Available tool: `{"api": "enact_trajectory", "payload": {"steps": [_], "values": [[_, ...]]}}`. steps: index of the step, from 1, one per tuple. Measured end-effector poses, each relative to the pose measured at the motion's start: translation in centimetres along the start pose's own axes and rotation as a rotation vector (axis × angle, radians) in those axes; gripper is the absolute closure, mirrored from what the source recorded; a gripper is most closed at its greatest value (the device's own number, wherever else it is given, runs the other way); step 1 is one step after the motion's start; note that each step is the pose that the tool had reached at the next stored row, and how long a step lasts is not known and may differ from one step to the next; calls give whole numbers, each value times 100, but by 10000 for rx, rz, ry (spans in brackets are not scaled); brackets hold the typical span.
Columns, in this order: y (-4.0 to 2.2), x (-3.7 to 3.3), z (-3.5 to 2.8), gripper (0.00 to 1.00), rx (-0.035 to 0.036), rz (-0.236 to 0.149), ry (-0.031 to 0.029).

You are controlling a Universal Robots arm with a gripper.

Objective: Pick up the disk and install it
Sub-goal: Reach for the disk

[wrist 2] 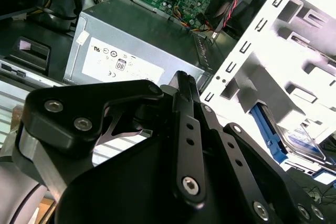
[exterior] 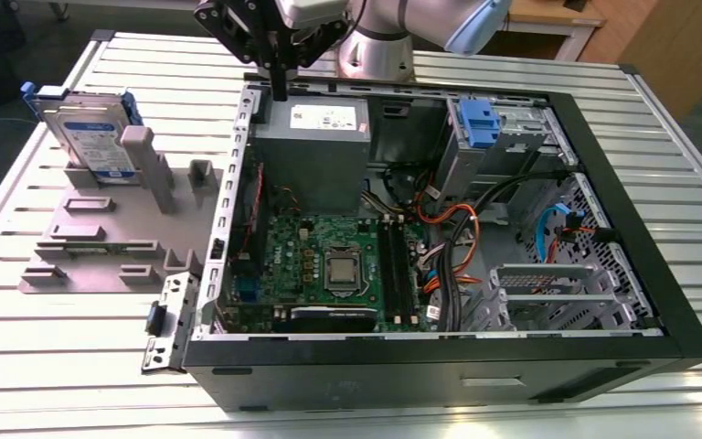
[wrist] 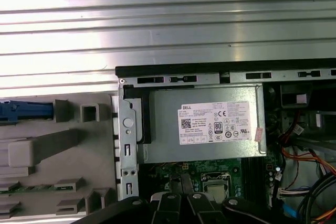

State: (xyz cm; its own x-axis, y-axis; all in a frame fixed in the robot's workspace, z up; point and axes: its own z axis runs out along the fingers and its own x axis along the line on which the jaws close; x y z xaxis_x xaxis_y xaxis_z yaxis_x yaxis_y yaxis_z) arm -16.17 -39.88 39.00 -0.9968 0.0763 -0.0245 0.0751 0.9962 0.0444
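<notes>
Disk [exterior: 89, 128] check: it's standing on edge in the grey holder [exterior: 95, 242] at the exterior view's left, label facing out and blue rails around it, well apart from me. In the first wrist view I catch just a strip of blue rail [wrist: 26, 111] poking out beside the holder's posts.

My gripper [exterior: 281, 90] hangs high over the far rim of the open computer case [exterior: 449, 343], fingers pointing down, just above the grey power supply [exterior: 314, 146]. Both wrist views agree: that box with its white sticker [wrist: 205, 129] sits right below me, with the green board beyond it. My fingers look drawn together with nothing between them. The exterior view shows them as one thin dark bar, so I'd call that likely rather than sure.

On progress, I'd say nothing is done yet. The disk hasn't been lifted and I'm not touching it. Inside the case, the metal drive cage with the small blue latch [exterior: 479, 123] sits at the far corner, toward the exterior view's right, and I see no labelled drive seated in it. Cables in orange, red and blue lie loose nearby. So both the pick and the install remain, and I'm nearer the case than the disk.
</notes>
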Motion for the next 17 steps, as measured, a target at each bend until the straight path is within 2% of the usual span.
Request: {"api": "enact_trajectory", "payload": {"steps": [11, 17], "values": [[0, 9, 0, 89, 0, 0, 0], [-4, 66, -1, 89, -1, 1, -1]]}}
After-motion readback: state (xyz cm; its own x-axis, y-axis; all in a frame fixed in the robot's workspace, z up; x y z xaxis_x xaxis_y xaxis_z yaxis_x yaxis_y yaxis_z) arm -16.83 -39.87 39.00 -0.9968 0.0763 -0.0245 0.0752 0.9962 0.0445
